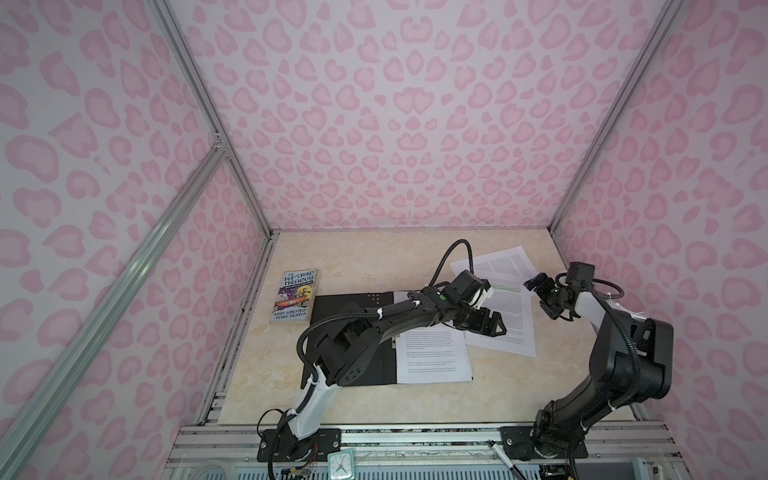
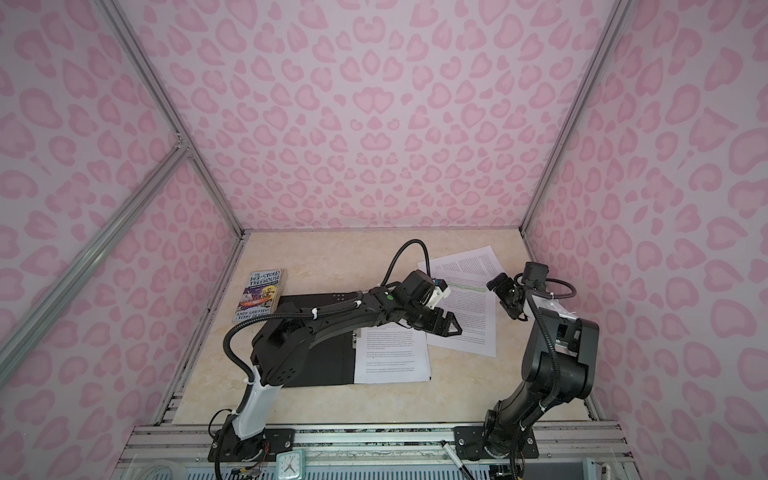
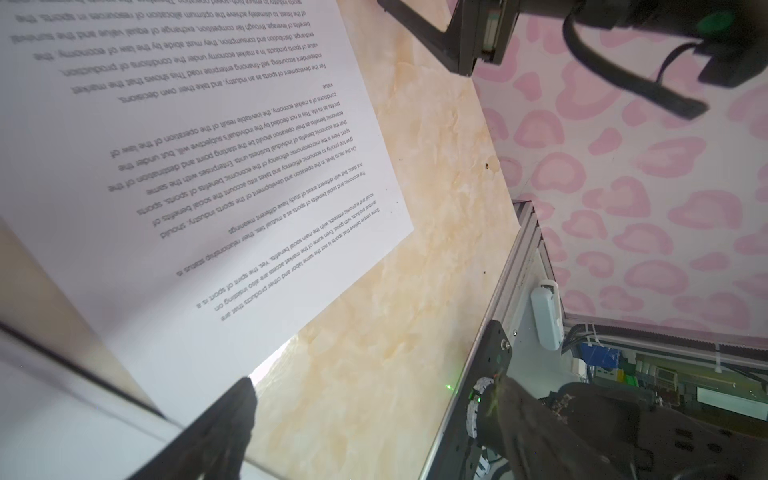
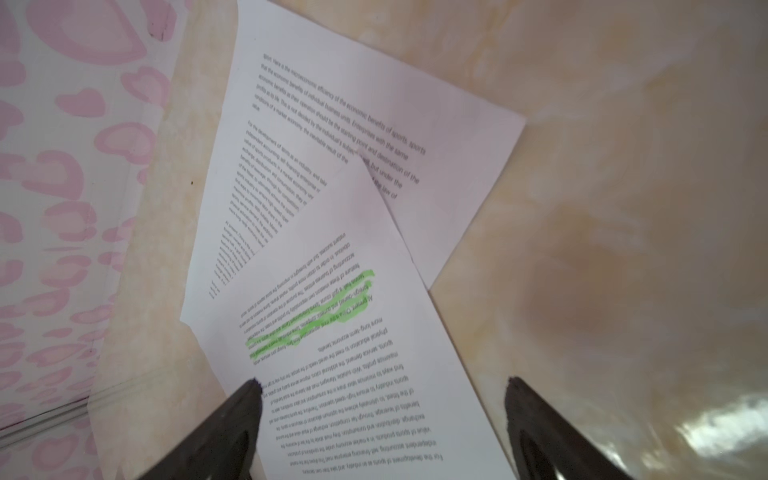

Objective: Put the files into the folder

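The black folder (image 1: 376,370) (image 2: 332,365) lies open on the table, and one printed sheet (image 1: 434,361) (image 2: 390,359) rests on its right half. Other files lie overlapped on the table to the right of it: a sheet with a green highlighted line (image 1: 511,328) (image 2: 473,320) (image 4: 332,332) on top of another sheet (image 1: 494,262) (image 4: 332,124). My left gripper (image 1: 498,324) (image 2: 453,324) (image 3: 374,395) is open just above the near left edge of these loose sheets (image 3: 208,145). My right gripper (image 1: 540,299) (image 2: 505,297) (image 4: 382,386) hovers open over the highlighted sheet's right side, with nothing held.
A colourful paperback book (image 1: 294,296) (image 2: 258,296) lies left of the folder, close to the left wall. Pink patterned walls enclose the table on three sides. A small clock (image 1: 340,465) and a pen (image 1: 505,457) sit on the front rail.
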Controlling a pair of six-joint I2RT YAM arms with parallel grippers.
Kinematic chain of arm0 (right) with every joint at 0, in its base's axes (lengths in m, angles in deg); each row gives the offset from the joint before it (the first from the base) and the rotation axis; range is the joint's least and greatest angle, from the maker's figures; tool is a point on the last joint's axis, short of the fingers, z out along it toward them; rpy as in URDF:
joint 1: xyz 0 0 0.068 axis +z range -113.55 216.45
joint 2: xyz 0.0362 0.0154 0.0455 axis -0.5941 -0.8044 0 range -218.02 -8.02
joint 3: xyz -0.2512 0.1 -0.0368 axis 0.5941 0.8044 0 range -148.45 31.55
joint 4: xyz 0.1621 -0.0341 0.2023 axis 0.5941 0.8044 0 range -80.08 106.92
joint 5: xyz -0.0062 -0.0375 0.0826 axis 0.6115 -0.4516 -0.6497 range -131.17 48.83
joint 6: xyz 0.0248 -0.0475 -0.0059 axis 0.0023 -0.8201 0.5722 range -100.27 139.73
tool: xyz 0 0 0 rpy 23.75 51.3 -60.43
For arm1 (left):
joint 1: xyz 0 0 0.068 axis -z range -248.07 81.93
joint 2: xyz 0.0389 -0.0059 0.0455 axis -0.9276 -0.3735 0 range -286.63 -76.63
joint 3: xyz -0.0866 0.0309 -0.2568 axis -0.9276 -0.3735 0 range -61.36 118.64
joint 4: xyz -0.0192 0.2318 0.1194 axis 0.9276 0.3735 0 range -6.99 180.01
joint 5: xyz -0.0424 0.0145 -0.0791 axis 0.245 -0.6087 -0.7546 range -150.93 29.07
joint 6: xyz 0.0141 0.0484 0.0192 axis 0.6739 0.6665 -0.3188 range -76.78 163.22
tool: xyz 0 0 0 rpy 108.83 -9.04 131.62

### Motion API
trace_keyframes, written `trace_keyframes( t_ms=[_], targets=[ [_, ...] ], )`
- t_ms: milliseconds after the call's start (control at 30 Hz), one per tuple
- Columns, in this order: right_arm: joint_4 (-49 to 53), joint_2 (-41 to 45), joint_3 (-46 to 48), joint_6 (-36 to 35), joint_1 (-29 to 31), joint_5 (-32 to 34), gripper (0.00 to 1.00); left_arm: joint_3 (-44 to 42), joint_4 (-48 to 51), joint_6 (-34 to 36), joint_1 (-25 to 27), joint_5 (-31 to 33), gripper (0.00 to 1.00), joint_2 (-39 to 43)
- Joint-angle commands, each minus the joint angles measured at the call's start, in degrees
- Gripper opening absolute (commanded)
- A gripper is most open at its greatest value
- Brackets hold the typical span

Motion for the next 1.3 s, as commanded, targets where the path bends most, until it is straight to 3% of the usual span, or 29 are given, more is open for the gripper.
trace_keyframes(
  t_ms=[0,200,433,633,833,1267],
  targets=[
    [-1.19,-3.49,-3.39,-1.09,-0.12,0.46,0.91,2.72,0.83,-1.0,0.02,-0.99,0.92,-3.65],
    [-3.2,-9.52,-6.78,-1.16,-1.19,-4.49,0.91,3.96,1.3,-1.56,0.02,-2.15,0.92,-7.67],
    [-7.7,-11.1,-3.75,-0.34,-1.24,-9.09,0.91,3.03,2.01,-0.75,0.02,-3.43,0.92,-9.44],
    [0.13,-12.55,-2.45,-0.76,-1.48,-11.96,0.91,5.26,6.55,-1.18,-0.26,-2.9,0.92,-12.8],
    [0.37,-7.05,4.08,-1.86,-2.61,-13.43,0.94,5.13,7.49,-1.36,-0.24,-2.52,0.92,-13.68],
    [-4.2,4.68,13.15,2.94,-4.64,-24.15,0.98,5.48,8.09,-1.18,-0.64,-2.63,0.92,-14.91]
  ],
)
